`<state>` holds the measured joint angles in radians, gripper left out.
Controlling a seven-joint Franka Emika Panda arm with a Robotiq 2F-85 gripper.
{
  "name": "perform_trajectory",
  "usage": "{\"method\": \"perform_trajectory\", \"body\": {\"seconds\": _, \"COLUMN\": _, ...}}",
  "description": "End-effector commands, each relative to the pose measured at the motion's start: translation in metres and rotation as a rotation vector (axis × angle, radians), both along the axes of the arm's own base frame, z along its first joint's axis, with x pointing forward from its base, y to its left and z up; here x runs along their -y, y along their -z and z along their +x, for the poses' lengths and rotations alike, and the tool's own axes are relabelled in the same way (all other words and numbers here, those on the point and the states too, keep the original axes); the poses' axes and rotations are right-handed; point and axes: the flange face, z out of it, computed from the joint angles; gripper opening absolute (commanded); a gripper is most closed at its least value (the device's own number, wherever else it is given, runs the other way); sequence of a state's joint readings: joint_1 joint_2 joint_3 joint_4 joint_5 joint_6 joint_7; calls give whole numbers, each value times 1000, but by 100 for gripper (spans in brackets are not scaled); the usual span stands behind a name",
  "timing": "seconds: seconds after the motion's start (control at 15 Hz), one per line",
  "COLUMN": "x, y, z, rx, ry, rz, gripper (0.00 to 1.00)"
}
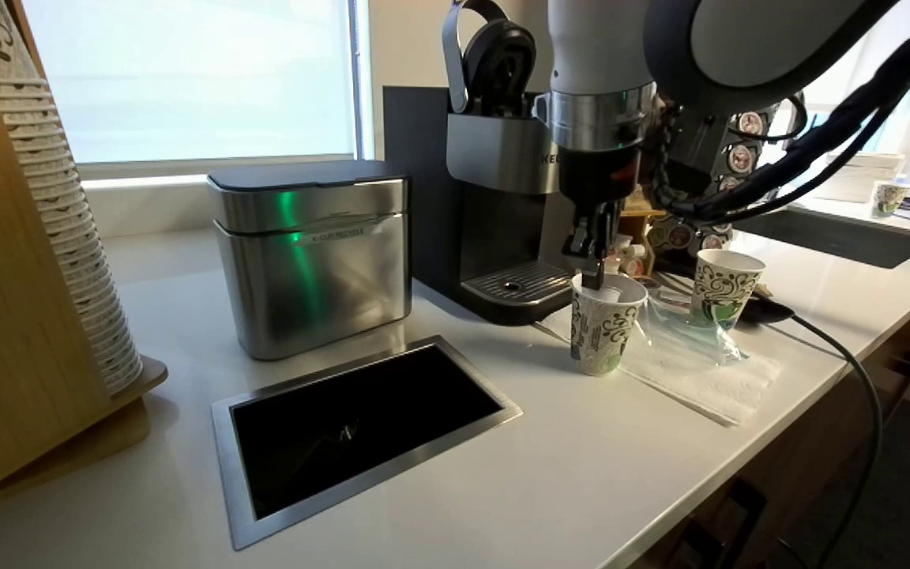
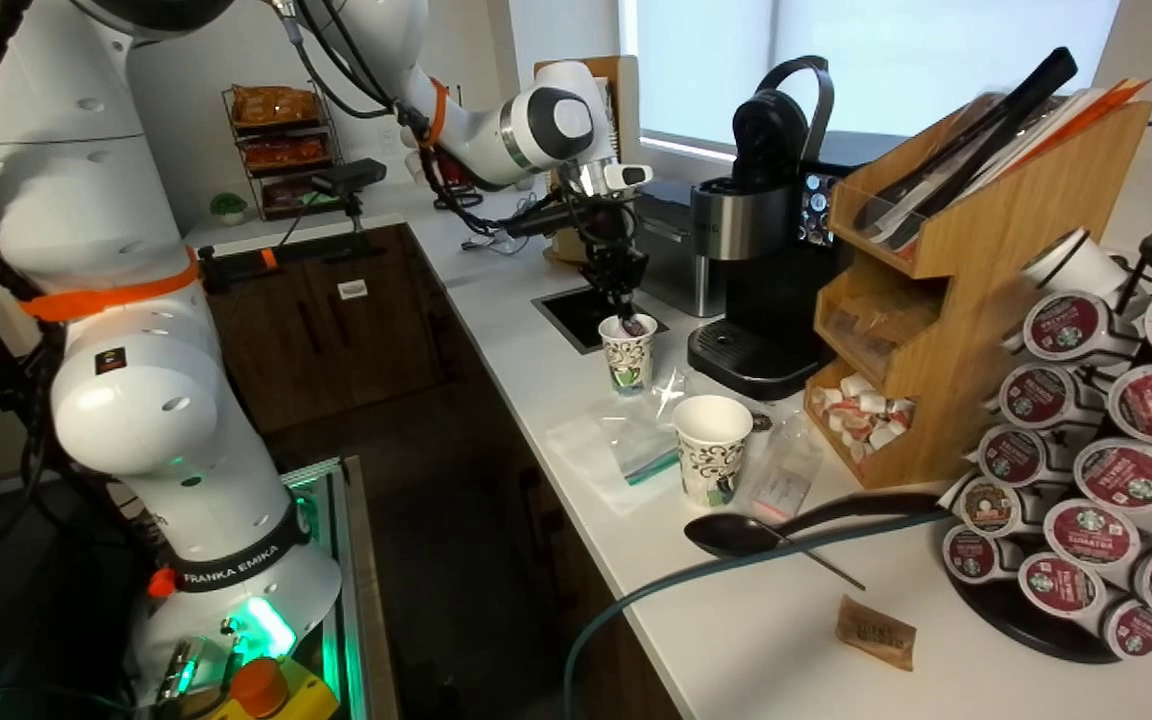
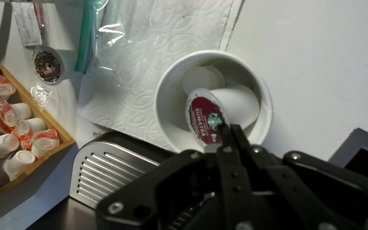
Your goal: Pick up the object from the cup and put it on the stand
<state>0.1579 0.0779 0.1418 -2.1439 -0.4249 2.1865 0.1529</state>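
On the near right in an exterior view, your stand (image 2: pixel 1021 622) carries tiers of pods (image 2: pixel 1091 535), the handle of a dark spoon (image 2: pixel 836 509) close by. To its left lies a brown packet (image 2: pixel 876 632), and desk (image 2: pixel 766 650) surface stretches from there to the left edge. Farther along you have a second cup (image 2: pixel 714 455), upright, and a plastic bag (image 2: pixel 641 437) on a napkin (image 2: pixel 576 452) by that edge. Beyond stands your white cup (image 2: pixel 628 365), upright, a strip of desk between it and the edge, the coffee machine (image 2: pixel 746 225) near it on the right. In the wrist view the Sumatra pod (image 3: pixel 204 119) is inside, red lid tilted up and toward the near side, its long axis running left to right across the desk. Your claw (image 3: pixel 230 129) has its tips in the cup, jaws nearly together, pinching the pod's rim. A steel-framed opening (image 2: pixel 574 318) lies farther off.
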Motion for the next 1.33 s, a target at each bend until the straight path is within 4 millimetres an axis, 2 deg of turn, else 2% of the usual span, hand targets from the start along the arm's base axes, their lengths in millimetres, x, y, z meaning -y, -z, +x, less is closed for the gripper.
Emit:
{"method": "perform_trajectory", "body": {"seconds": 0.0, "x": -2, "y": -21, "z": -11, "rx": 28, "ry": 26, "rz": -36, "gripper": 1}}
{"method": "perform_trajectory", "body": {"seconds": 0.2, "x": -2, "y": -37, "z": -16, "rx": 55, "ry": 44, "rz": -32, "gripper": 1}}
{"method": "perform_trajectory", "body": {"seconds": 0.47, "x": 7, "y": -73, "z": -25, "rx": 168, "ry": 89, "rz": -20, "gripper": 1}}
{"method": "perform_trajectory", "body": {"seconds": 0.6, "x": 24, "y": -99, "z": -31, "rx": 271, "ry": 147, "rz": -55, "gripper": 1}}
{"method": "perform_trajectory", "body": {"seconds": 0.93, "x": 97, "y": -158, "z": -39, "rx": 450, "ry": 226, "rz": -264, "gripper": 1}}
{"method": "perform_trajectory", "body": {"seconds": 1.0, "x": 103, "y": -158, "z": -44, "rx": 413, "ry": 227, "rz": -259, "gripper": 1}}
{"method": "perform_trajectory", "body": {"seconds": 1.07, "x": 91, "y": -156, "z": -28, "rx": 417, "ry": 205, "rz": -217, "gripper": 3}}
{"method": "perform_trajectory", "body": {"seconds": 1.13, "x": 101, "y": -161, "z": -31, "rx": 418, "ry": 222, "rz": -227, "gripper": 3}}
{"method": "perform_trajectory", "body": {"seconds": 1.27, "x": 105, "y": -162, "z": -36, "rx": 417, "ry": 230, "rz": -232, "gripper": 1}}
